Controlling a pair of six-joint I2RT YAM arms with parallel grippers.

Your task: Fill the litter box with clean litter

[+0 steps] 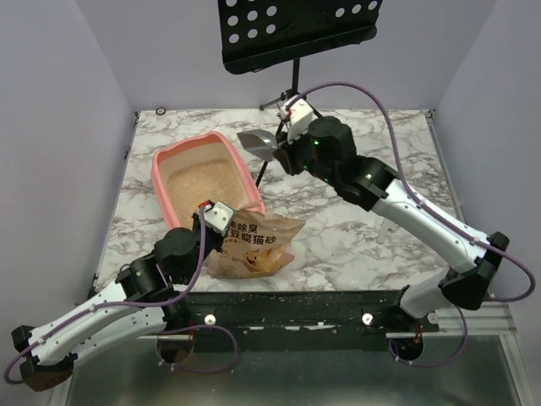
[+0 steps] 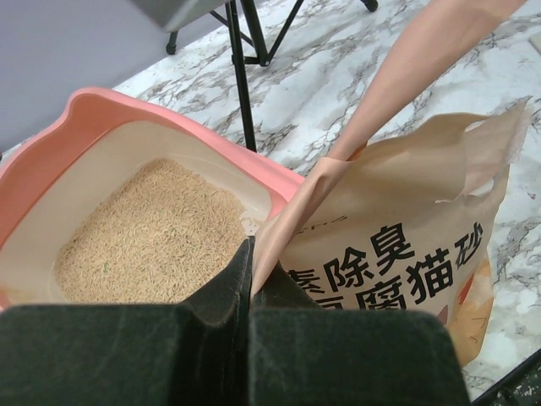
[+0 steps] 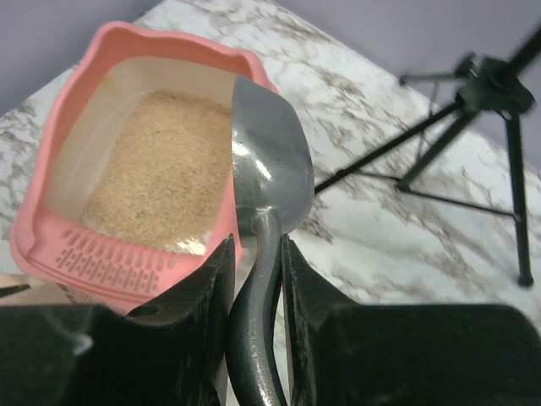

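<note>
The salmon-pink litter box [image 1: 166,159] lies left of centre, with a bed of tan clean litter [image 1: 207,179] inside it. My left gripper [image 1: 206,211] is shut on the top edge of the orange-tan litter bag [image 1: 254,245], which lies against the box's near end. In the left wrist view the bag's paper edge [image 2: 292,216] is pinched between the fingers beside the litter [image 2: 152,237]. My right gripper [image 3: 256,245] is shut on the handle of a grey metal scoop [image 3: 266,156]. Its bowl looks empty and hangs by the box's right rim [image 3: 76,93], at the far corner [image 1: 256,142].
A black music stand [image 1: 296,30] rises at the back; its tripod legs [image 3: 473,93] spread over the marble table right of the box, and one leg [image 2: 241,76] runs close to the box's right rim. Grey walls close in both sides.
</note>
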